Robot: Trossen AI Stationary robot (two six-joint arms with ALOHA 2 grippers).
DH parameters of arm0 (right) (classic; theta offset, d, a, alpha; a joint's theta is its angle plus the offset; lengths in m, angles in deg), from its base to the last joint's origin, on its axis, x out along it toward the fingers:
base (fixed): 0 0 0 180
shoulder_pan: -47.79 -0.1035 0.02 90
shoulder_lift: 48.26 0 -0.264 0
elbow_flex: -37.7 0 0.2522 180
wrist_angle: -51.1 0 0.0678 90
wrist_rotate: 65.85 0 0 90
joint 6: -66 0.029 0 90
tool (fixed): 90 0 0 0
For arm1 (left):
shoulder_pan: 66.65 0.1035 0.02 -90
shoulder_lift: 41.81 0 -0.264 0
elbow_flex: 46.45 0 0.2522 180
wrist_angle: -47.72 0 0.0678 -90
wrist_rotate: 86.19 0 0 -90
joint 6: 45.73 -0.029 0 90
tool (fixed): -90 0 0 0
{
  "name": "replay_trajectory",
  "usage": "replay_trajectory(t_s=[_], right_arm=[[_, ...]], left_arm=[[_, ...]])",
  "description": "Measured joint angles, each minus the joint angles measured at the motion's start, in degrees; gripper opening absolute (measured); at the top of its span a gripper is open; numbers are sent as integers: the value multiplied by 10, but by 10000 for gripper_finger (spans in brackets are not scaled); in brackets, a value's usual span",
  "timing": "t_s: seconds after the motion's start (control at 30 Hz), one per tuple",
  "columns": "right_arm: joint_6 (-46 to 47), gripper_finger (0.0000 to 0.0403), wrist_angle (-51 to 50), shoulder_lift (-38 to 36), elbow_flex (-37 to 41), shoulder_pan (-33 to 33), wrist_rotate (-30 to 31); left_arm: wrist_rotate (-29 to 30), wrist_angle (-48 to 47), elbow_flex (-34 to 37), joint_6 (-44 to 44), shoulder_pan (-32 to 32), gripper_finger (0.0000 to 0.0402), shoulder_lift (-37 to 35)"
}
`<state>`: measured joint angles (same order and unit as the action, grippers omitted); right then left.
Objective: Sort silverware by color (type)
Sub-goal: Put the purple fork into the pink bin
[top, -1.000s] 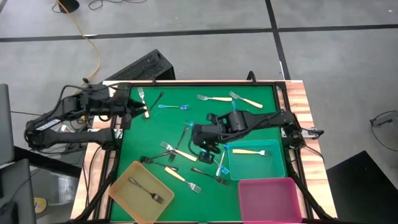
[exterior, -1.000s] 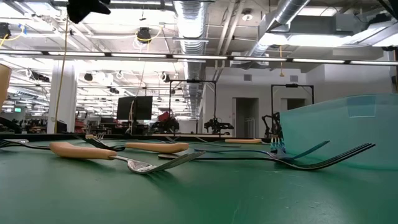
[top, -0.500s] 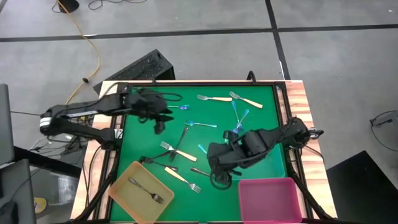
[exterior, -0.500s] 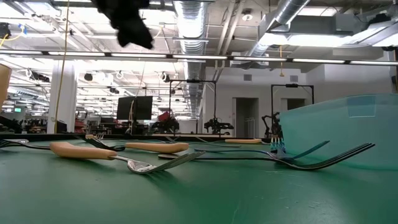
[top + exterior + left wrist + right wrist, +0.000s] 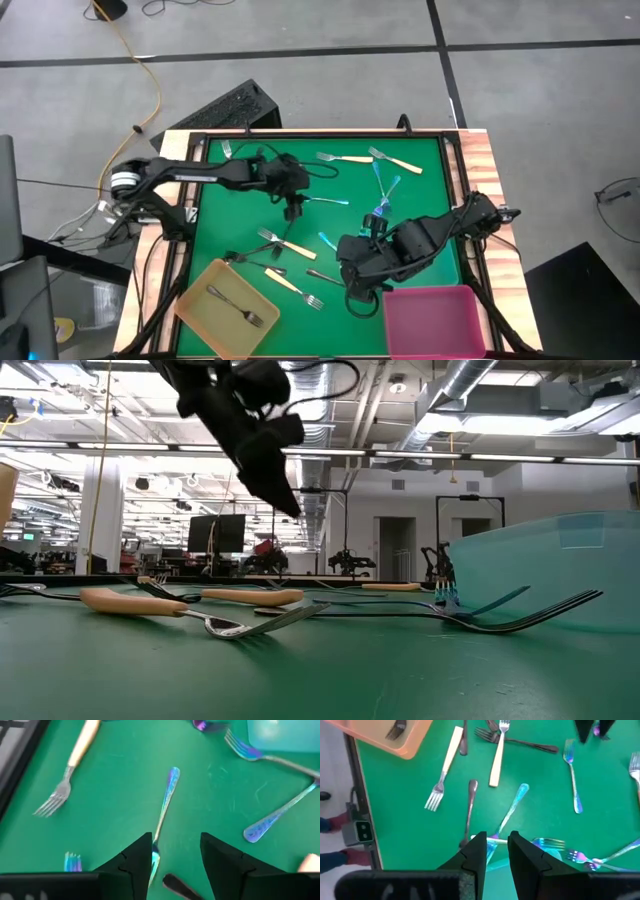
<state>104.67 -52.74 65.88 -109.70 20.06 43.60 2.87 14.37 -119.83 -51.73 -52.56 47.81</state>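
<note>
Green mat, scattered forks, trays.

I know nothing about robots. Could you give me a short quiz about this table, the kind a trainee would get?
1. True or false: the yellow tray holds one dark fork.
2. What lies on the green mat just below the left gripper, whose fingers are open?
A. a cream-handled fork
B. an iridescent fork
C. a spoon
3. Fill in: the number of forks showing in the pink tray is ___.

Key: 1 true; 2 B; 3 none.
</note>
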Motion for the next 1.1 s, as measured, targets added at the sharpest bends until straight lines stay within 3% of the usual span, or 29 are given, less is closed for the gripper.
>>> replay_trajectory(t_s=[0.2,0.43,0.97,1.1], right_arm=[[4,102,1,0,0,-1,-4],[12,102,1,0,0,-1,-6],[20,102,0,0,0,-3,-15],[21,102,1,0,0,-3,-15]], left_arm=[[-1,40,0,-46,1,182,49],[-12,85,0,-77,17,187,101],[-19,109,-2,-110,40,186,198],[-4,105,-3,-118,35,158,199]])
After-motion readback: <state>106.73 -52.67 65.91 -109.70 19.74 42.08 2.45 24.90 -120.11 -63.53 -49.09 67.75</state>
